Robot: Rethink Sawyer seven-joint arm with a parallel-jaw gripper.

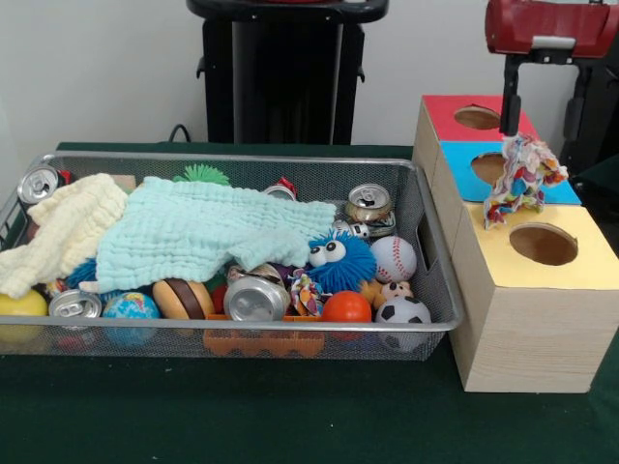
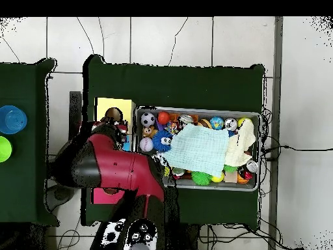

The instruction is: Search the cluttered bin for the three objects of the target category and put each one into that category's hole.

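- End effector (image 1: 511,130) sits at the upper right of the front view, hanging over the row of boxes with a multicolored rope toy (image 1: 522,180) below its tip, and it's open.
- That rope toy is at the blue box (image 1: 464,164), between the red box (image 1: 440,111) higher in the frame and the yellow box (image 1: 580,266) lower down. Can't really tell if it's touching the blue top or just over it.
- Each box has a round hole in its top, and the yellow one's hole (image 1: 544,244) is the easiest to see.
- Wire mesh bin (image 1: 440,290) fills the left and middle of the front view, sitting on the dark green table (image 1: 290,416).
- Inside the bin a light green cloth (image 1: 203,237) and a cream cloth (image 1: 63,237) cover most of the pile.
- Poking out around them: a blue fuzzy toy with googly eyes (image 1: 340,259), a baseball (image 1: 394,258), a little soccer ball (image 1: 403,314), an orange ball (image 1: 346,307), a globe ball (image 1: 131,307), and a few soda cans like the one at the bin's right side (image 1: 368,202).
- Overhead view shows the red arm (image 2: 120,170) reaching across to the boxes at the left of the bin.
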